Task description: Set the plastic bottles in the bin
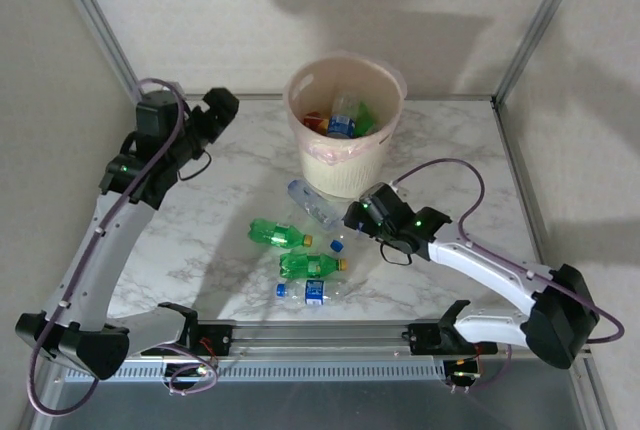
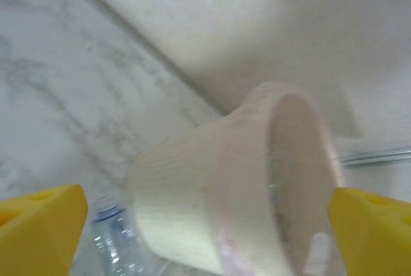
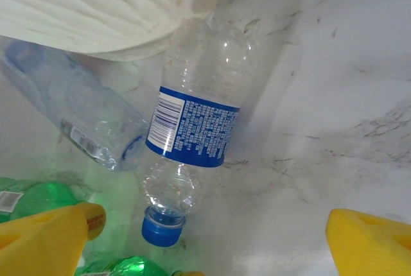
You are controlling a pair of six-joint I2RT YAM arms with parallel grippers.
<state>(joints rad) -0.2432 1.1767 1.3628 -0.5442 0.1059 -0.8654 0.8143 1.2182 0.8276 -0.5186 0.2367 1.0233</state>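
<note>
The pale bin (image 1: 345, 155) stands at the back middle of the table with several bottles (image 1: 342, 116) inside. Against its foot lie two clear bottles: one (image 3: 196, 122) with a blue label and blue cap (image 1: 337, 246), and one (image 1: 310, 200) to its left. Two green bottles (image 1: 275, 233) (image 1: 310, 265) and a blue-labelled clear one (image 1: 315, 292) lie nearer the arms. My right gripper (image 1: 355, 215) (image 3: 209, 244) hovers open over the blue-labelled bottle by the bin, holding nothing. My left gripper (image 1: 222, 102) (image 2: 205, 231) is open and empty, left of the bin (image 2: 212, 192), facing it.
A metal frame post (image 1: 100, 25) rises at the table's back left corner, close behind the left arm, and another (image 1: 535, 30) at the back right. The marble tabletop (image 1: 200, 240) is bare on the left and on the far right.
</note>
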